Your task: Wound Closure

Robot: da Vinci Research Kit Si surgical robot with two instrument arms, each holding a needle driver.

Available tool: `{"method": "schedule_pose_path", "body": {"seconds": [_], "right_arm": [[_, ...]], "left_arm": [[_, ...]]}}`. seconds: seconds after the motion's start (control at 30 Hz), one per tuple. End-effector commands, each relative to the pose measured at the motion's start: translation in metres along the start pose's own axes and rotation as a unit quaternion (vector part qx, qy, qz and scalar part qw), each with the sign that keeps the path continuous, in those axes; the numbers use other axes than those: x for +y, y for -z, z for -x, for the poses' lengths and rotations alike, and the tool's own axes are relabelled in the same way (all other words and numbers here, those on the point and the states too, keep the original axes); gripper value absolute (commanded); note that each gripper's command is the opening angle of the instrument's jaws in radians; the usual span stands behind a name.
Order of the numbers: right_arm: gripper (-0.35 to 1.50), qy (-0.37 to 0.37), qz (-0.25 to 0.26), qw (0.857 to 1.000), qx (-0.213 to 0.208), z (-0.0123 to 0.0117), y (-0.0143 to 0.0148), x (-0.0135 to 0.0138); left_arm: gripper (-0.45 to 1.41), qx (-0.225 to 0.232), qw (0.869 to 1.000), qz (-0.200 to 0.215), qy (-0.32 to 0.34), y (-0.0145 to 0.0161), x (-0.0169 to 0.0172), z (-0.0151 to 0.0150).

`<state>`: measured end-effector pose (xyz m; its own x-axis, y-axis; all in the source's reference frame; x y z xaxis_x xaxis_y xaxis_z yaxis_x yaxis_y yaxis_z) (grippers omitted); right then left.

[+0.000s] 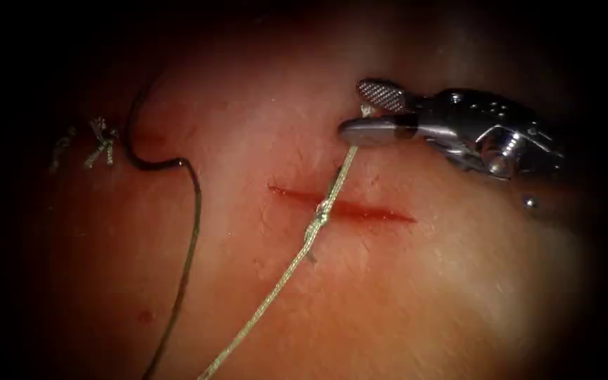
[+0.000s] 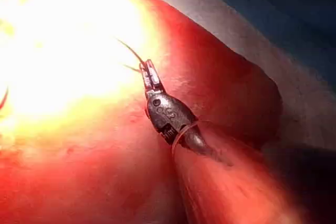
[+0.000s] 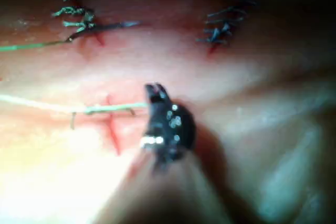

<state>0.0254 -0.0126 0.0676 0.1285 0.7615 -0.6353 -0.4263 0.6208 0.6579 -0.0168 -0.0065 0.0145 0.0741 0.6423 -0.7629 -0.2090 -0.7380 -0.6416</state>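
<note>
The cut [image 1: 343,205] runs as a short red slit across the middle of the tissue [image 1: 416,295], partly closed by one knot [image 1: 321,210] sitting on it. A pale thread [image 1: 276,285] passes through that knot: one run goes up and right to the right tool [image 1: 360,112], the other trails down toward the tissue's lower edge. The right tool stands just above the cut with its jaws parted, the upper one lifted clear; the thread's upper end meets the lower jaw, and whether the jaws have any hold on it I cannot tell. The left tool [image 2: 148,74], seen in the left wrist view, appears narrow or closed, with a fine dark strand at its tip; whether it holds that strand I cannot tell. To the left of the cut a dark curved strand [image 1: 177,211] lies loose on the tissue, and farther left sit cut ends of thread [image 1: 100,144] from finished stitches. I cannot make out the needle.

Risk, as I judge it: with the jaws apart the thread may slip free, or a pull may drag the knot off the cut. Open room lies below and right of the cut; the left side is crowded by loose strands.
</note>
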Motion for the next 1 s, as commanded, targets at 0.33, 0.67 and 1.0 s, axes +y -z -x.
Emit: {"method": "schedule_pose_path", "body": {"seconds": [0.33, 0.67, 1.0], "right_arm": [[1.46, 0.145, 0.048, 0.988, 0.017, -0.0046, 0.004, 0.0022], [1.46, 0.128, 0.044, 0.991, 0.013, -0.0048, 0.0069, -0.001], [1.23, 0.124, -0.006, 0.992, 0.022, -0.005, 0.0016, -0.0087]], "left_arm": [[-0.45, -0.002, 0.999, 0.012, -0.042, -0.0021, -0.0041, -0.0084], [-0.45, 0.015, 0.997, 0.044, -0.065, -0.0068, -0.0084, -0.0177], [-0.45, 0.007, 0.995, 0.072, -0.063, -0.0119, -0.0109, -0.0179]]}}
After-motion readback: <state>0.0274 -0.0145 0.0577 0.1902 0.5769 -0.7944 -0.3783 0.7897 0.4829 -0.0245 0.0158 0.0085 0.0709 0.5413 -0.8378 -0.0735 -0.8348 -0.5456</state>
